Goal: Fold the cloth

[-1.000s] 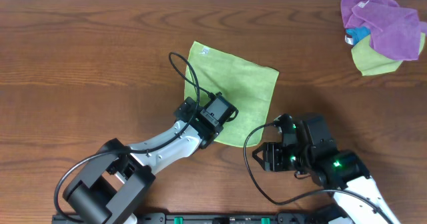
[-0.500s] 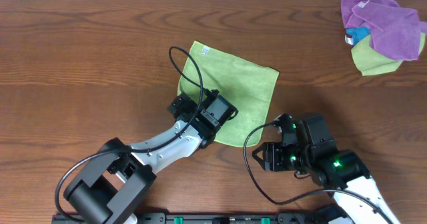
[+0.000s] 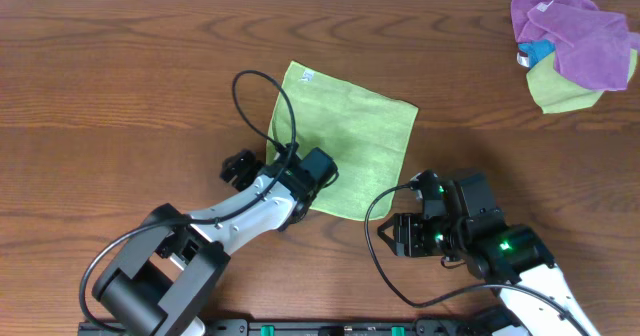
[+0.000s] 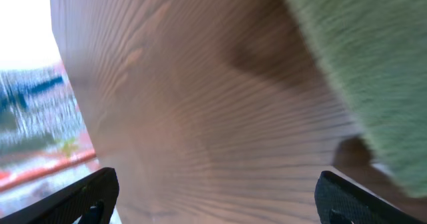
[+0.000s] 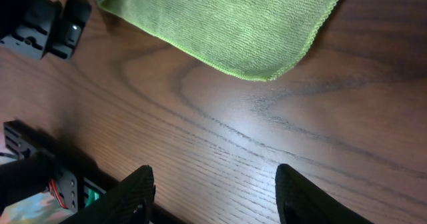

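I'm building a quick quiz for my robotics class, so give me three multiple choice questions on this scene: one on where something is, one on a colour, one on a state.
1. Where on the table is the purple cloth?
A) centre B) near left corner C) far right corner
2. What colour is the cloth lying flat mid-table?
A) lime green B) red C) white
3. The right end effector is:
A) shut on the cloth B) open, holding nothing C) shut on the purple cloth

Answers:
1 C: it is bunched at the top right of the overhead view.
2 A: the overhead and right wrist views both show lime green.
3 B: its fingers stand apart over bare wood.
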Tool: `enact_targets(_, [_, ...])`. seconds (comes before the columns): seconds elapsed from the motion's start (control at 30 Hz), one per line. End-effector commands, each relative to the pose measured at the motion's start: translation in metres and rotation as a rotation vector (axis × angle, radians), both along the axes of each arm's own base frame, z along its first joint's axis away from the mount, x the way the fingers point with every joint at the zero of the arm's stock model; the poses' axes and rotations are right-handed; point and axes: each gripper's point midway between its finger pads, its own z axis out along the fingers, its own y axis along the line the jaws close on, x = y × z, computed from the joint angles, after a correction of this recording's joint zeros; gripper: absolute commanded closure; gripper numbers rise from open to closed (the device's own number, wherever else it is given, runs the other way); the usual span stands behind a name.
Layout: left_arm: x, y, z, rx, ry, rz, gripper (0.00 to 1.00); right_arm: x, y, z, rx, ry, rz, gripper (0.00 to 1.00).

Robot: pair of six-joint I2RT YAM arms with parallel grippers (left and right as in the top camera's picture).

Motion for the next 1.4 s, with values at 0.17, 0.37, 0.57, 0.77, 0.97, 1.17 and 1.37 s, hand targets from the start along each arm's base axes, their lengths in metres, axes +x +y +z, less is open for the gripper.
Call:
enact_targets(0.17, [0.007, 0.013, 0.006, -0.043, -0.130, 0.162, 0.05, -0.001, 0.002, 0.000, 0.003, -0.008, 0.024, 0.42])
enact_targets(0.37, [0.014, -0.014, 0.011, -0.192, -0.092, 0.182, 0.05, 0.004, -0.006, -0.003, -0.046, -0.028, 0.002, 0.42])
enact_targets(0.57, [0.017, -0.044, 0.019, -0.362, -0.033, 0.184, 0.05, 0.012, -0.040, -0.012, -0.126, 0.001, -0.126, 0.46])
enact_targets(0.77, [0.010, -0.066, 0.010, -0.483, 0.046, 0.167, 0.05, 0.018, -0.056, -0.008, -0.074, 0.002, -0.164, 0.48])
enact_targets(0.97, [0.007, -0.087, 0.002, -0.559, 0.125, 0.097, 0.05, 0.021, -0.062, -0.008, -0.071, -0.009, -0.176, 0.46])
enact_targets(1.17, [0.003, -0.079, -0.012, -0.481, 0.175, 0.054, 0.04, 0.021, -0.062, -0.008, -0.071, -0.010, -0.174, 0.45])
enact_targets(1.37, [-0.002, -0.066, -0.032, -0.393, 0.206, 0.072, 0.05, 0.021, -0.061, -0.007, -0.067, -0.009, -0.172, 0.45])
